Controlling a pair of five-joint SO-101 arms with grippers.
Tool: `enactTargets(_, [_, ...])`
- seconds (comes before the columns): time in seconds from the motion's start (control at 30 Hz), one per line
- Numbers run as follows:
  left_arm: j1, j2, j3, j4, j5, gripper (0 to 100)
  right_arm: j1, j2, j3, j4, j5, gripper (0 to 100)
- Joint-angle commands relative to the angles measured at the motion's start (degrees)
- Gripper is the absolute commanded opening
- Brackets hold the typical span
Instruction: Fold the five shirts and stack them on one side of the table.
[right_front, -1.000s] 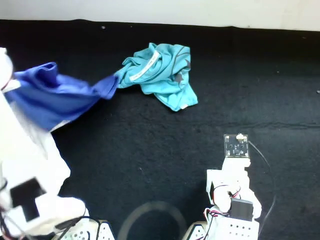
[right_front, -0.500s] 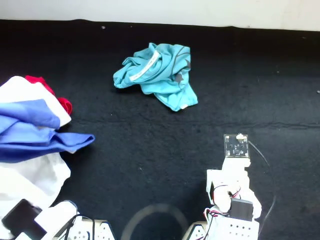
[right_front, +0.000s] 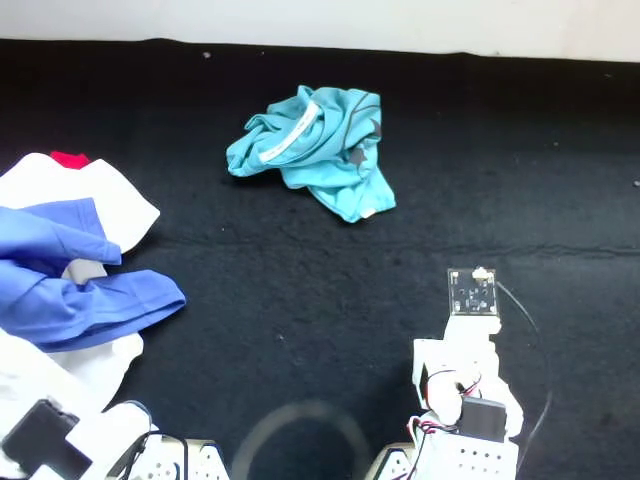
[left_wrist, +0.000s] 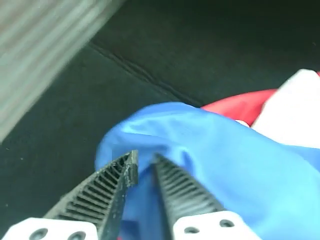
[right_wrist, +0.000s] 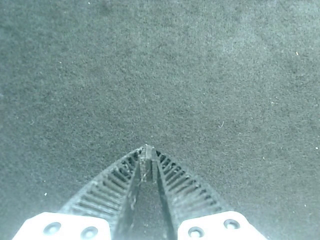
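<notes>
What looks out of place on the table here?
The teal shirt lies crumpled on the table, and the blue shirt sprawls unfolded over a white-and-red heap at its edge; no neat stack.

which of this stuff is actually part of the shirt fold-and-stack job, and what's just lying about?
Job:
- teal shirt, crumpled
- blue shirt
- white shirt
- red shirt
- left pincer, on the blue shirt

Not the job:
- black table cover
- right pincer, shut over bare cover

Black worktop (right_front: 300, 310) below a pale wall (right_front: 400, 18).
A faint ring mark (right_front: 305, 404) sits near its front edge; a crease (right_front: 560, 251) crosses it.
</notes>
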Motion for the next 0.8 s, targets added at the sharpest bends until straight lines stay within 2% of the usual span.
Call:
enactTargets(0.0, [-1.4, -2.7, -4.1, -1.1, -0.4, 28, 0.6, -0.6, 7.1, 0.5, -0.3, 0.6])
enactTargets(0.13, [-0.6, -5.5, -9.3, 2.8, -0.3, 30, 0.6, -0.6, 7.1, 0.5, -0.3, 0.6])
enactTargets(0.27, [4.4, -10.2, -10.2, 9.8, -0.3, 30, 0.6, -0.6, 7.1, 0.5, -0.3, 0.6])
enactTargets(0.43, [16.0, -15.2, -10.1, 28.4, -0.3, 30, 0.6, -0.6, 7.1, 0.5, -0.3, 0.6])
enactTargets(0.57, [27.4, -14.1, -8.9, 41.3, -0.3, 30, 0.6, -0.6, 7.1, 0.5, -0.3, 0.6])
enactTargets(0.67, [33.7, -12.3, -2.2, 42.5, -0.4, 30, 0.6, -0.6, 7.1, 0.5, -0.3, 0.6])
enactTargets(0.77, [37.1, -9.0, 8.1, 37.2, -0.4, 30, 0.6, -0.6, 7.1, 0.5, -0.3, 0.6])
